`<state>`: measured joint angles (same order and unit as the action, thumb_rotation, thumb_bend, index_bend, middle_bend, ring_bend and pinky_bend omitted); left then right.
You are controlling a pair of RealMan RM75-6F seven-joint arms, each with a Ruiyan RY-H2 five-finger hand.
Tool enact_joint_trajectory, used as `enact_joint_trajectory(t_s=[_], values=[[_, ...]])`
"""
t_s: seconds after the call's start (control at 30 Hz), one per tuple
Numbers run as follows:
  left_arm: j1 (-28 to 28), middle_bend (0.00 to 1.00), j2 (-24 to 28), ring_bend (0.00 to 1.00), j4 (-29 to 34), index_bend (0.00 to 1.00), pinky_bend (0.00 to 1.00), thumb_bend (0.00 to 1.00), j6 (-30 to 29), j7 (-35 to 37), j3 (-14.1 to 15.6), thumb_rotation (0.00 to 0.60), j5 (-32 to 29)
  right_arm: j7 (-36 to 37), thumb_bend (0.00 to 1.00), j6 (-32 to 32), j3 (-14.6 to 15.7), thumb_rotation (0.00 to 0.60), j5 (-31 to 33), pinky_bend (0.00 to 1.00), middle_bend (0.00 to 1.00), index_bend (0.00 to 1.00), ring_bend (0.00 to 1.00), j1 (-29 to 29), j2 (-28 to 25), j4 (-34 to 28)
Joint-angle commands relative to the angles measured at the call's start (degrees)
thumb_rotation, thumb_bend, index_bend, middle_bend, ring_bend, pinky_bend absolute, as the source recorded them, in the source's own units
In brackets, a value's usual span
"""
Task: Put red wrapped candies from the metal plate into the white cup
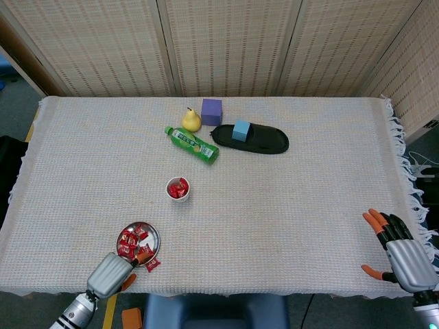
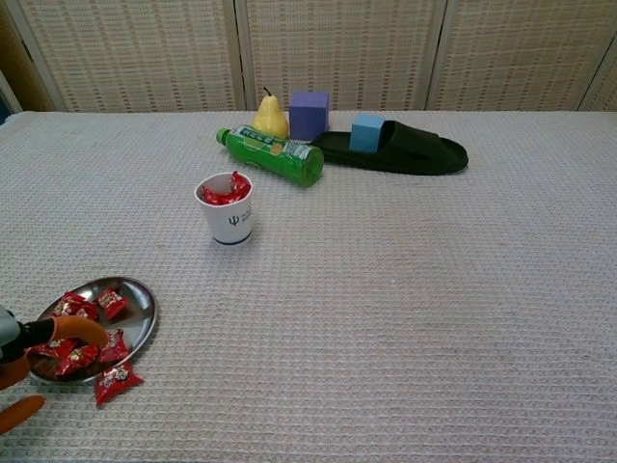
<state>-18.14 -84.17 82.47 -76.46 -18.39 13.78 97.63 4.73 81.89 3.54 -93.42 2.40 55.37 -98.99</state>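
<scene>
- the left hand (image 1: 110, 274) sits at the near left edge of the table, just near of the metal plate (image 1: 153, 236); its orange fingertips (image 2: 77, 328) reach over the near rim of the plate; i cannot tell if it holds a candy or not
- the metal plate lies near the near left corner; red wrapped candies (image 1: 130, 241) are piled in it; one more candy (image 2: 117, 382) lies on the cloth, just off the plate's near right rim
- the white cup (image 2: 228, 214) stands upright, a bit farther and to the right of the plate, well apart from it; red candies (image 2: 226, 191) show over its top
- the right hand (image 1: 401, 250) hovers over the near right edge of the table, far from the cup and plate; its fingers are spread apart and it holds nothing
- at the far middle of the table a green bottle (image 1: 191, 144) lies on its side; a yellow pear (image 1: 191, 120) stands just beyond it; a purple block (image 1: 212, 111) is just right of the pear
- a black slipper (image 1: 257, 140) lies to the right of the bottle; a small blue block (image 1: 241, 129) sits on its left end
- a pale woven tablecloth (image 1: 288, 205) covers the whole table, with a fringe on the right side
</scene>
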Motion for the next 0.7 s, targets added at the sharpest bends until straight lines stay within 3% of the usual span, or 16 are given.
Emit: enact_joint_trajectory(t_s=[0.03, 0.27, 0.7], values=[[0.34, 0.95, -2.21, 0.91, -2.38, 0.19, 1.0, 0.41, 0.07, -2.09, -0.41, 0.6, 2.02, 0.02, 0.01, 0.05, 0.13, 0.6, -0.18, 0.01, 0.0, 0.0, 0.0, -0.04, -0.03, -0.04], [-0.01, 0.96, -5.03, 0.91, -5.41, 0.21, 1.0, 0.4, 1.86, -6.27, -1.52, 0.6, 3.49, 0.44, 0.01, 0.24, 0.2, 0.6, -0.37, 0.01, 0.0, 0.0, 0.0, -0.07, -0.15, 0.2], [-0.78, 0.96, -6.58, 0.91, -7.49, 0.33, 1.0, 0.4, 3.21, -6.22, -3.0, 0.6, 4.3, 0.66, 0.01, 0.39, 0.13, 0.6, -0.16, 0.01, 0.0, 0.0, 0.0, -0.1, -0.24, 0.24]])
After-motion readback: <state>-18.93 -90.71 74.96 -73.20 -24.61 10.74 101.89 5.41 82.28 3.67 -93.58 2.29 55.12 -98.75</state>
